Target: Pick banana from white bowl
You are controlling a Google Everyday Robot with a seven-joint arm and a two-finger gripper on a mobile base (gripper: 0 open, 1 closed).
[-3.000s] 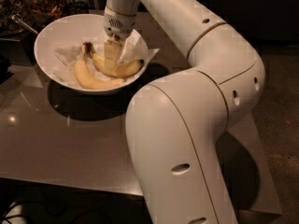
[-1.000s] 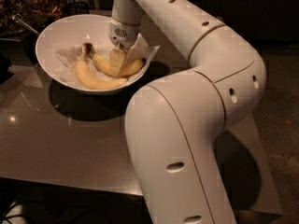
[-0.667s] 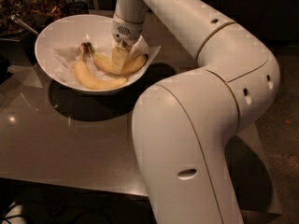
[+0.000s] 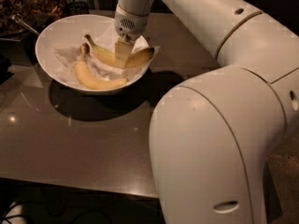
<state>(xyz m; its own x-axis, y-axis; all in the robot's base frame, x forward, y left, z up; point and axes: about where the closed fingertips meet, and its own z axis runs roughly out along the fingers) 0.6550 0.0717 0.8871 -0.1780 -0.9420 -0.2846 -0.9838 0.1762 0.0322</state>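
Note:
The white bowl [image 4: 51, 36] stands at the back left of the table, lined with crumpled white paper. Two bananas lie in it. The banana [image 4: 105, 55], deeper yellow with a long greenish stem at its left end and a dark brown tip at its right end, lies across the right side of the bowl. My gripper [image 4: 123, 55] reaches down from above and is shut on the banana's middle. The slimmer, paler banana [image 4: 93, 80] with a brown stub lies nearer the front of the bowl, apart from the gripper.
The brown table [image 4: 93, 148] has its front edge near the bottom. My large white arm [image 4: 219, 125] fills the right half of the view. Dark clutter and a dark dish [image 4: 18, 8] sit behind the bowl at the far left.
The gripper has shifted slightly right and up with the banana in it; the banana now shows more fully, with stem and tip exposed. The pale banana has stayed put.

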